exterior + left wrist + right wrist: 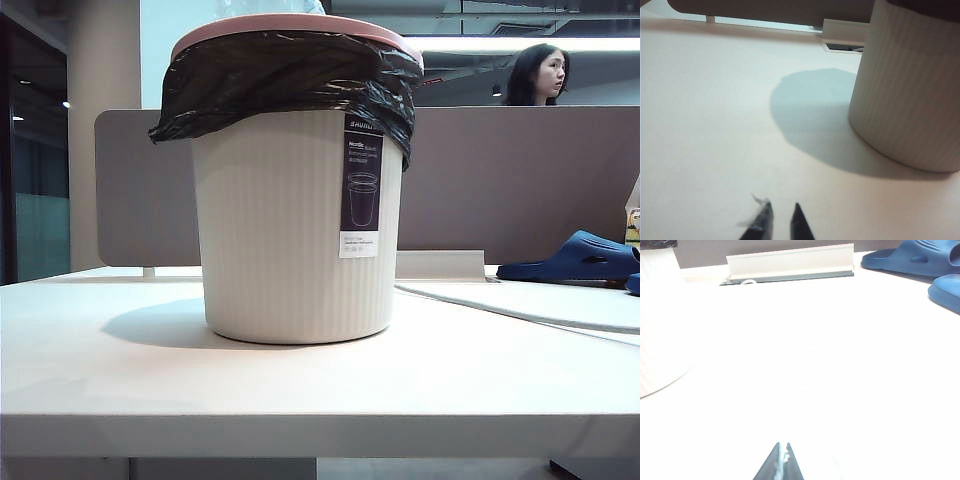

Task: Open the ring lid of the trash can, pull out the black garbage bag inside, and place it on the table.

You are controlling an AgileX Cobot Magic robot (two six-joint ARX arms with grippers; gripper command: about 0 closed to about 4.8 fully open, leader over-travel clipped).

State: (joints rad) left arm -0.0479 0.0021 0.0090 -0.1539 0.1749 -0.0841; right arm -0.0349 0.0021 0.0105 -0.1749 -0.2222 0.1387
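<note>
The can (295,225) is seen standing upright near the middle of the table (300,390), its dark label (361,185) turned toward the exterior camera. The lid (290,24) is seated on the rim, and the bag (285,80) is pinned beneath it, its black plastic folded over the rim and draped down the upper wall all round. Behind the table a grey-brown partition (500,180) is set, with a white rail (440,265) at its foot; blue slippers (575,258) lie on the table toward the right, and a woman (540,75) is visible beyond the partition. Neither arm is shown in the exterior view. The left gripper (781,215) is held low over bare table, well apart from the can (910,90), its fingertips slightly parted with nothing between them. The right gripper (781,455) is likewise held over bare table, away from the can (660,325), its fingertips pressed together and empty.
</note>
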